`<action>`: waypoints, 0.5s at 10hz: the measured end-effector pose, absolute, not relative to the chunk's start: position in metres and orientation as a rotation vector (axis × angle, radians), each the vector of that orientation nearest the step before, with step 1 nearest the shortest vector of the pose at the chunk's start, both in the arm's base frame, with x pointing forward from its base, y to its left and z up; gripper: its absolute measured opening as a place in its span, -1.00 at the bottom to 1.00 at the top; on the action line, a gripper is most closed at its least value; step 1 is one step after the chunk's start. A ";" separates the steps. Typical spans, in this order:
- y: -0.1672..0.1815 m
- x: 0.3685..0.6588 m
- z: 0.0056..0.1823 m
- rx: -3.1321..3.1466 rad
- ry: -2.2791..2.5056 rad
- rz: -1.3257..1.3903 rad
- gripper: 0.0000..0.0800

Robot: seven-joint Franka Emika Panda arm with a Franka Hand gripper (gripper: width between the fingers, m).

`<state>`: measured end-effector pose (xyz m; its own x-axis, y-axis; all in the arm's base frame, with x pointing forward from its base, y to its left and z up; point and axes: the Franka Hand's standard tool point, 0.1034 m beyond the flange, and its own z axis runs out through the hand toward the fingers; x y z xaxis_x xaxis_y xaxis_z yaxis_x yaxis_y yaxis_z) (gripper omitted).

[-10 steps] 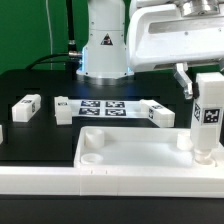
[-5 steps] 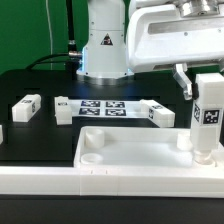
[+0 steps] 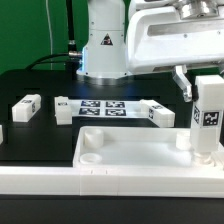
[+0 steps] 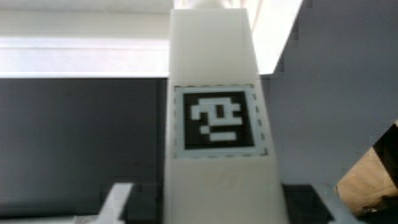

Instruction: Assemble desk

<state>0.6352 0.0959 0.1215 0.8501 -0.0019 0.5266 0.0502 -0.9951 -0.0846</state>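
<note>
Leg (image 3: 207,135) stood upright in the corner socket of the top (image 3: 140,148), at ext. view's right, close to the top's front and right edges. Tool (image 3: 204,95) was closed on the leg's upper part. One grey finger (image 3: 183,82) showed just beside the leg's left edge; the other was hidden behind it. The tool's white body bulked above, so little room over that corner. In wrist view the leg (image 4: 222,60) filled the middle, its tag (image 4: 219,120) facing the cam.

The top lay flat on the black tabletop (image 3: 40,135), long side along the rail (image 3: 40,182). Front rim was right at the rail; touching or not, couldn't tell. The left-front socket (image 3: 90,156) sat near the top's left edge w/ open air above it.

Bare tabletop ran from the top's left edge out to the far-left leg (image 3: 27,105), lying well apart. The mid leg (image 3: 62,107) sat at the left end of the marker board (image 3: 103,107). The right spare leg (image 3: 160,113) lay at the board's right end, near the top's back rim, only a narrow strip between them. Robot base (image 3: 105,50) stood behind the board.
</note>
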 end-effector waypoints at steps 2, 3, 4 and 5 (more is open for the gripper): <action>0.098 0.633 0.117 -2.931 -0.044 -0.829 -0.27; 0.099 0.633 0.114 -2.930 -0.044 -0.840 -0.27; 0.099 0.633 0.114 -2.929 -0.044 -0.850 -0.27; 0.099 0.633 0.113 -2.926 -0.044 -0.870 -0.27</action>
<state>0.6328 0.0989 0.1135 0.8375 0.0023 0.5465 0.0530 -0.9956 -0.0770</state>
